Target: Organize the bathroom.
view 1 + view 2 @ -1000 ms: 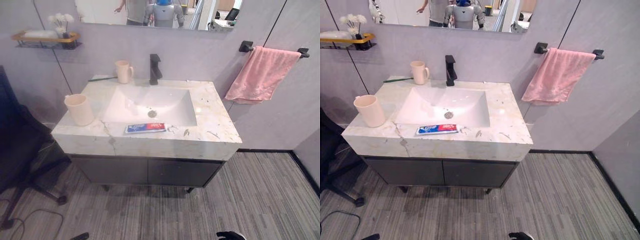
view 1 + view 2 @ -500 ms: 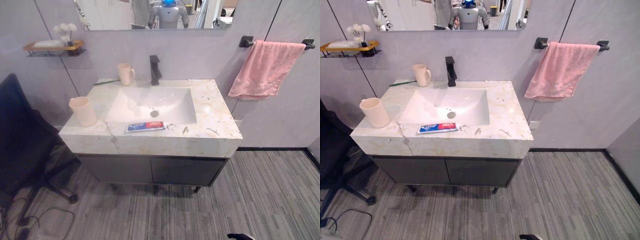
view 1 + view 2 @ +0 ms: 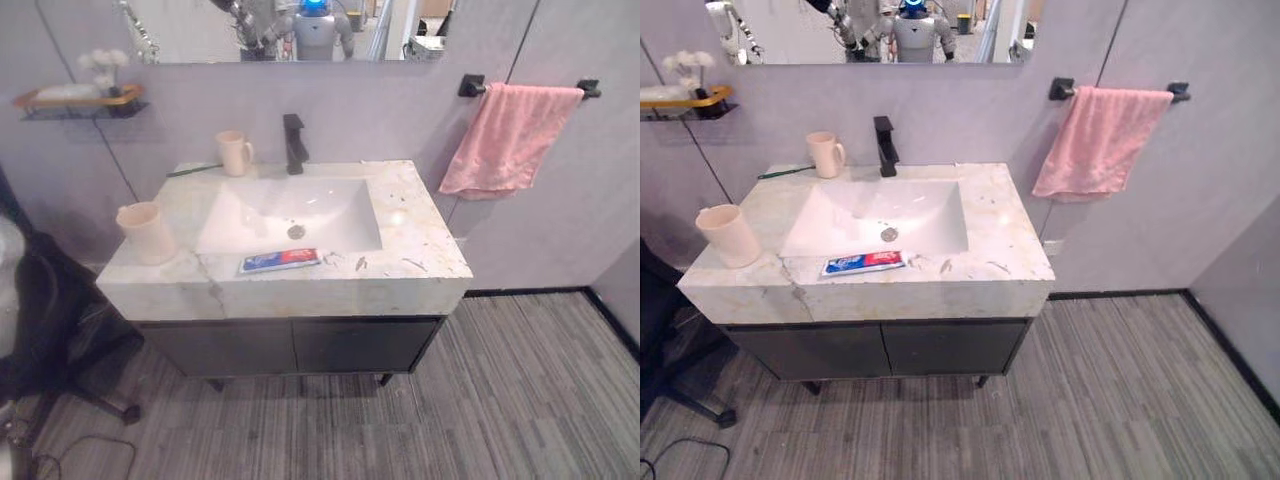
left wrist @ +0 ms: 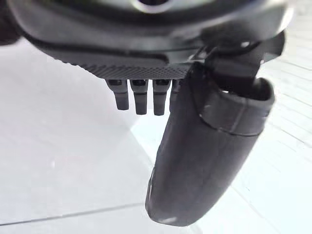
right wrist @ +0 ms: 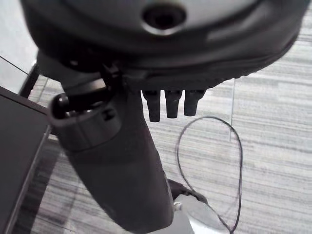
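A red, white and blue toothpaste tube (image 3: 280,261) lies flat on the marble vanity top (image 3: 420,250), in front of the white basin (image 3: 290,212). A cream cup (image 3: 146,232) stands at the counter's left front corner. Beside the black faucet (image 3: 294,143) at the back stands a cream mug (image 3: 234,153), and a green toothbrush (image 3: 195,170) lies next to it. A pink towel (image 3: 505,140) hangs bunched and uneven on the wall bar at the right. My left hand (image 4: 204,161) and right hand (image 5: 122,175) hang open and hold nothing, away from the vanity.
A small wall shelf (image 3: 75,100) with white flowers hangs to the left of the mirror. A dark office chair (image 3: 50,320) stands on the floor left of the vanity. Grey plank floor (image 3: 500,400) stretches in front and to the right.
The whole picture has shifted, so the camera has moved. The things on the counter keep their places. The dark hand tip at the bottom edge has left the eye views.
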Controlling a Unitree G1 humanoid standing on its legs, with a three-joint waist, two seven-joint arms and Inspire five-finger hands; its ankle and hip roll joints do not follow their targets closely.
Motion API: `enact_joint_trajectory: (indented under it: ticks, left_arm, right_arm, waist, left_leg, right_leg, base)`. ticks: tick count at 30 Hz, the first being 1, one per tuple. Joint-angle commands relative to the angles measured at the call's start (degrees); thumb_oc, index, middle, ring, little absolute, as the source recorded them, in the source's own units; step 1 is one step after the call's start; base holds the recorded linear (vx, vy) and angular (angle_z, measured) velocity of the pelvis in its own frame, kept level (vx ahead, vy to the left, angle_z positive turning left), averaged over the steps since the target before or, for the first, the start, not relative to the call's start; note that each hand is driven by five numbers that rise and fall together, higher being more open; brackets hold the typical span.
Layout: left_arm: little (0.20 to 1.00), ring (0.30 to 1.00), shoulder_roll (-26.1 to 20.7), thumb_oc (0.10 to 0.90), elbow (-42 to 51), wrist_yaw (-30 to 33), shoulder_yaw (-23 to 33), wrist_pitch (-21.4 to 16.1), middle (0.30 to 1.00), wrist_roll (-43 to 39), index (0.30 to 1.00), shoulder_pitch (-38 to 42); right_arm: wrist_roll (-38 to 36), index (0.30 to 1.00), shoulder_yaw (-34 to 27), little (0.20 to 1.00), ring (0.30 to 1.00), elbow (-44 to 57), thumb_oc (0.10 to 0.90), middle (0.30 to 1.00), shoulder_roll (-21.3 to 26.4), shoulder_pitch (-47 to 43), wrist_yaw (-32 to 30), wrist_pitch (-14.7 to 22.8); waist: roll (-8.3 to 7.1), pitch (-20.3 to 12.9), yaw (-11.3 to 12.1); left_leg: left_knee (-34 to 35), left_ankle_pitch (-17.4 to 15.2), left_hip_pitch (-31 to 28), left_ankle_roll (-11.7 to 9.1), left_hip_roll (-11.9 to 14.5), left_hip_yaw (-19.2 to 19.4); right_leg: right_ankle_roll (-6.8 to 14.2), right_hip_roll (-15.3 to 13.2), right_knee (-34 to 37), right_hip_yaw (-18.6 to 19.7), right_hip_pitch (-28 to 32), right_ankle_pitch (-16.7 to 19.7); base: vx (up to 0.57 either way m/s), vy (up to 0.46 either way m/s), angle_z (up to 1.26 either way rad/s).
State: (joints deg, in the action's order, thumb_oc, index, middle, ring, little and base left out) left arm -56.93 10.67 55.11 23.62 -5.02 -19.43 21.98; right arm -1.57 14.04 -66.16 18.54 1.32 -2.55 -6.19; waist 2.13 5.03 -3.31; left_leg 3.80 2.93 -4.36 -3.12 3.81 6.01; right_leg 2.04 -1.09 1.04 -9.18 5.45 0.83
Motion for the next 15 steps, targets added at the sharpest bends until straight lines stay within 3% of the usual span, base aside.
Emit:
enact_joint_trajectory:
  ticks: [1,2,3,5,6,7,12,15]
  left_arm:
    - [0.900,0.900,-11.9,0.800,-2.7,-16.6,-7.1,9.2,0.900,6.4,0.900,5.8]
    - [0.900,0.900,-13.3,0.800,-2.6,-19.1,-8.7,10.2,0.900,6.5,0.900,7.3]
    - [0.900,0.900,-15.9,0.800,-3.1,-26.5,-12.6,13.9,0.900,7.9,0.900,10.8]
    - [0.900,0.900,-16.9,0.800,-3.2,-28.6,-14.4,14.7,0.900,7.4,0.900,12.3]
    - [0.900,0.900,-19.5,0.800,-4.4,-39.0,-21.0,17.9,0.900,5.8,0.900,17.8]
    - [0.900,0.900,-20.4,0.800,-5.5,-43.7,-25.7,18.7,0.900,5.9,0.900,21.5]
    - [0.900,0.900,-21.8,0.800,-10.7,-59.1,-41.6,17.1,0.900,5.9,0.900,34.6]
    - [0.900,0.900,-21.2,0.800,-12.3,-63.4,-46.5,16.7,0.900,5.9,0.900,38.4]
  right_arm:
    - [-1.4,0.900,0.5,0.900,0.900,-2.3,0.800,0.900,2.2,-3.2,0.6,-1.8]
    - [-1.6,0.900,0.8,0.900,0.900,-2.6,0.800,0.900,2.3,-3.5,0.8,-2.0]
    - [-1.7,0.900,1.0,0.900,0.900,-3.2,0.800,0.900,2.1,-4.0,1.2,-2.5]
    - [-1.6,0.900,1.2,0.900,0.900,-3.5,0.800,0.900,2.2,-4.2,1.3,-2.8]
    - [-1.5,0.900,1.8,0.900,0.900,-4.5,0.800,0.900,2.1,-4.7,1.7,-3.1]
    - [-1.5,0.900,1.8,0.900,0.900,-4.9,0.800,0.900,1.9,-5.1,2.1,-3.5]
    - [-1.7,0.900,2.7,0.900,0.900,-6.3,0.800,0.900,1.3,-5.8,2.6,-3.7]
    - [-2.0,0.900,3.2,0.900,0.900,-6.3,0.800,0.900,1.0,-6.1,3.1,-4.1]
  waist:
    - [-0.94,-3.4,-0.4]
    - [-0.74,-3.5,-0.6]
    - [-0.48,-3.6,-0.7]
    - [-0.29,-3.6,-0.8]
    - [0.17,-3.6,-1.0]
    - [0.33,-3.6,-1.0]
    - [1.03,-3.4,-1.3]
    - [1.25,-3.3,-1.3]
  left_leg:
    - [-1.5,-2.9,1.6,-1.1,0.8,-0.6]
    - [-1.4,-2.9,1.5,-1.1,0.8,-0.4]
    - [-1.3,-3.0,1.2,-1.0,0.9,0.0]
    - [-1.3,-3.1,1.1,-1.0,0.9,0.2]
    - [-1.2,-3.2,0.9,-0.8,0.8,0.7]
    - [-1.1,-3.3,0.8,-0.7,0.8,1.0]
    - [-0.7,-3.1,0.7,-0.1,0.4,1.2]
    - [-0.5,-3.0,1.0,-0.1,0.2,1.0]
  right_leg:
    - [3.1,0.5,-1.3,-0.6,-0.8,-4.5]
    - [3.3,0.4,-1.4,-0.6,-0.8,-4.6]
    - [3.5,0.4,-1.6,-0.5,-0.9,-4.6]
    - [3.6,0.4,-1.6,-0.4,-1.0,-4.6]
    - [4.0,0.3,-1.7,-0.3,-1.1,-4.5]
    - [4.3,0.2,-2.1,-0.2,-1.4,-4.4]
    - [5.0,0.2,-2.5,0.8,-2.1,-3.9]
    - [5.2,0.3,-2.6,1.0,-2.6,-3.7]
  base:
    - [0.00,0.018,-0.07]
    - [-0.01,0.020,-0.04]
    - [0.00,0.000,0.00]
    - [0.00,0.000,0.00]
    - [-0.03,0.006,-0.07]
    - [-0.03,0.007,-0.12]
    - [-0.02,-0.007,-0.14]
    - [-0.03,-0.018,-0.09]
